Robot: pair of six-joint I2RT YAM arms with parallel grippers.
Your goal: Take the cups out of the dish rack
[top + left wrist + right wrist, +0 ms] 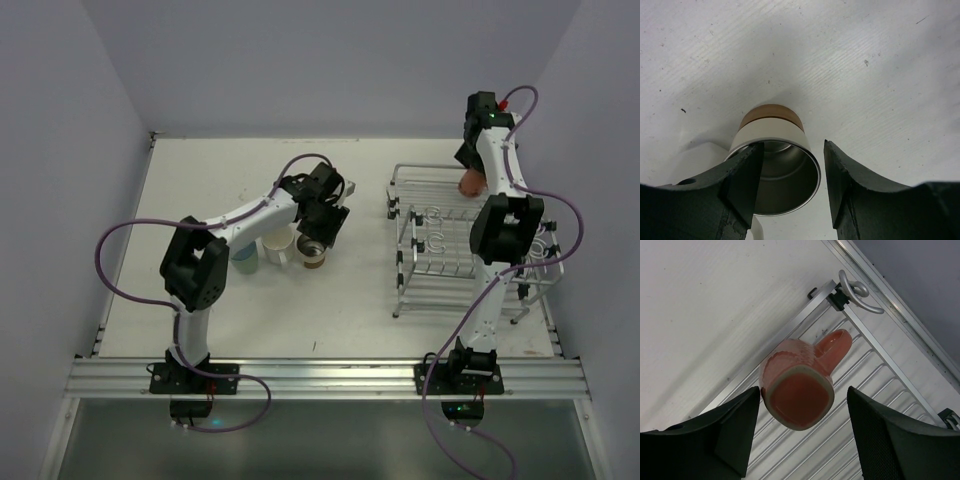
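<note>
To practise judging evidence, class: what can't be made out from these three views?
Top view: right arm covers part of the pink mug.
Left wrist view: a finger hides the tan-based cup's rim, so the left claw's grip is unclear.
Left wrist view: white cup mostly hidden behind that finger.

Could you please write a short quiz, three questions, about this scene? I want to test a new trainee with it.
1. What is between the right fingers in the rack: A a blue cup, B a pink cup, C a white cup?
2. True or false: the cream cup at the left fingers stands in the rack.
3. Is the pink cup upright or upside down?

Key
1. B
2. False, it is on the table.
3. Upside down, its base faces up.
</note>
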